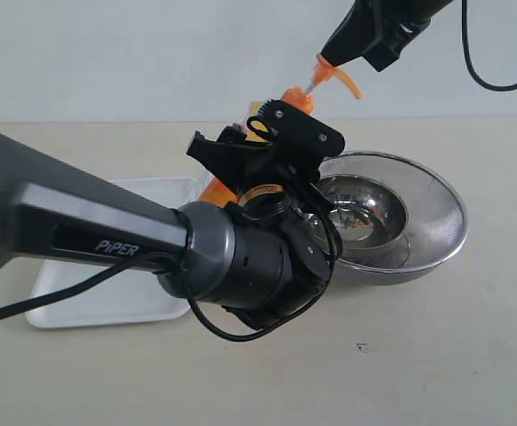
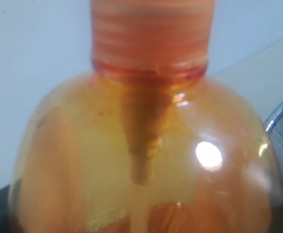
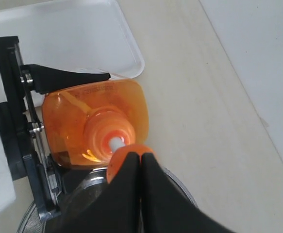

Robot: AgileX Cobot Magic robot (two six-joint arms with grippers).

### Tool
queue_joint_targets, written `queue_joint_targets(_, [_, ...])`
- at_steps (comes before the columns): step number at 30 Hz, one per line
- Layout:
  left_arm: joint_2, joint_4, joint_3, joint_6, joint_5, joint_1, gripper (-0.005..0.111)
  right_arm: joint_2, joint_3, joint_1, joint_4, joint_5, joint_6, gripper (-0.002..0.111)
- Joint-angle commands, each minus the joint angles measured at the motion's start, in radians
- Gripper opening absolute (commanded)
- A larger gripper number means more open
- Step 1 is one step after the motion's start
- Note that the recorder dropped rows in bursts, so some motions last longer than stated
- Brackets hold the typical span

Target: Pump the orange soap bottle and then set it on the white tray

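Writing: "PiPER" on the left arm [image 1: 116, 247]; bottle label unreadable.
Orange soap bottle [image 1: 295, 96]: one; translucent, orange pump, white stem; between white tray [image 1: 107, 302] and bowls, base hidden.
Left gripper [image 1: 238, 146]: jaws pinching the bottle body.
Right gripper [image 3: 140, 159]: jaws pressed together, tips on the pump head.
Bowls: two; steel bowl [image 1: 364, 209] nested in mesh bowl [image 1: 440, 213] on desk [image 1: 418, 355].

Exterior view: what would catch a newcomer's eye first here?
The bright orange soap bottle, gripped around its body by the left claw at centre. The right claw, shut, meets its pump head from above. A shiny steel bowl sits to the right, a white tray to the left.
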Motion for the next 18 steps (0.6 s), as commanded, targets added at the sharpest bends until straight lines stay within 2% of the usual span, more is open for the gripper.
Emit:
queue_joint_targets(1, [-0.021,0.102,-0.019,-0.035,-0.069,-0.006,0.005,0.028,0.081,0.02,-0.025,0.068,-0.02,0.0])
queue_joint_targets(18, [-0.021,0.102,-0.019,-0.035,-0.069,-0.006,0.005,0.028,0.094,0.02,-0.023,0.054,-0.026,0.0])
